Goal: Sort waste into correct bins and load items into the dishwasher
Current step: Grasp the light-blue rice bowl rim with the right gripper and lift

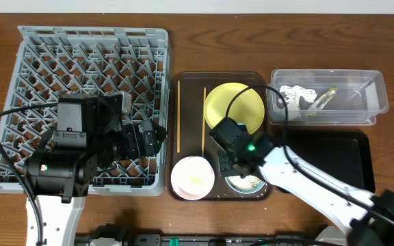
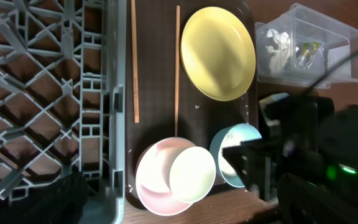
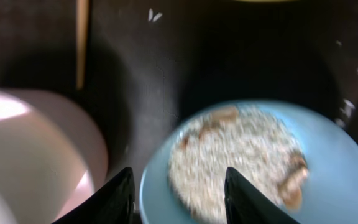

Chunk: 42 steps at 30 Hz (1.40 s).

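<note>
You are partway through, and only the waste side has moved. In the clear tub [image 1: 347, 78] at the upper right of the overhead view, the crumpled paper [image 1: 295, 94] and the green-and-yellow wrapper [image 1: 324, 99] already lie together. The black tray [image 1: 340, 160] below it shows nothing inside.

The food waste is not yet dealt with. The rice-like food [image 3: 232, 158] sits in the light-blue bowl [image 3: 328, 180], and a few loose crumbs [image 3: 154, 14] lie on the brown tray [image 1: 187, 85] nearby.

Your right gripper [image 3: 178, 177] hangs directly over that bowl at the lower middle of the overhead view. Its fingers are spread apart and hold nothing, and the near rim of the bowl shows between them. This looks like the approach to picking up the bowl, probably to tip it out.

No dishes show in the dish rack [image 1: 46, 55] on the left, though your left arm hides its lower right part. The yellow plate [image 1: 234, 108], the pink bowl [image 2: 157, 186] with the smaller cream bowl resting in it, and both chopsticks [image 1: 178, 116] all remain on the brown tray.

Your left gripper [image 1: 150, 137] hovers over the rack's right edge. It is spread wide open.

So five kinds of item, plus the rice, are left to do.
</note>
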### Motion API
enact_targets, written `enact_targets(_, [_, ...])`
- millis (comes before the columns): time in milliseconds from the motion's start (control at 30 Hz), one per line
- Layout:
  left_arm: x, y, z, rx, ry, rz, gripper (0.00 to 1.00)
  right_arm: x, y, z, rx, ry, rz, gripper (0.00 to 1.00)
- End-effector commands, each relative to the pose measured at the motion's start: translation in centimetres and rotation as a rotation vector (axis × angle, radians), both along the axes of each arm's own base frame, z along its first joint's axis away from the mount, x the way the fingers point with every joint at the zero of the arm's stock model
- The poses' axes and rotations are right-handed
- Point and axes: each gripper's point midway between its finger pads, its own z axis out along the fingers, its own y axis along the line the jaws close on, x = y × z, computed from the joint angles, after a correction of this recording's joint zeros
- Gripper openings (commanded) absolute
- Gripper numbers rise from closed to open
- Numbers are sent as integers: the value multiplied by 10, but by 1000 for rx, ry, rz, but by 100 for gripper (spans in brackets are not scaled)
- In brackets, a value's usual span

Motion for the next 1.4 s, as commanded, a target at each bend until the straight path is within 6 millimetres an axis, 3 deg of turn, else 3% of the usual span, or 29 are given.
enact_targets(0, [3,0,9,15,-39,-15,98,4,7,-19,-17,3,51,44])
enact_targets(100, [3,0,9,15,-39,-15,98,4,16,-21,13,7,128,42])
enact_targets(167, [3,0,9,15,-39,-15,98,3,15,-21,10,9,124,32])
enact_targets(233, [3,0,9,15,-39,-15,98,4,8,-22,-9,17,68,25])
enact_targets(433, [3,0,9,15,-39,-15,98,11,-29,-28,-120,13,-49,24])
enact_targets(533, [3,0,9,15,-39,-15,98,12,-31,-31,-118,12,-57,9])
enact_targets(600, [3,0,9,15,-39,-15,98,15,-28,-30,-106,0,-57,6])
enact_targets(667, [3,0,9,15,-39,-15,98,17,-26,-30,-97,-9,-58,8])
enact_targets(733, [3,0,9,15,-39,-15,98,16,-27,-30,-101,-5,-58,17])
enact_targets(833, [3,0,9,15,-39,-15,98,12,-30,-31,-117,13,-59,19])
enact_targets(1033, [3,0,9,15,-39,-15,98,12,-35,-34,-144,10,-61,17])
enact_targets(1233, [3,0,9,15,-39,-15,98,12,-39,-50,-182,23,-46,10])
enact_targets(1300, [3,0,9,15,-39,-15,98,11,-40,-51,-186,27,-46,1])
enact_targets(1367, [3,0,9,15,-39,-15,98,12,-39,-47,-180,21,-47,1])
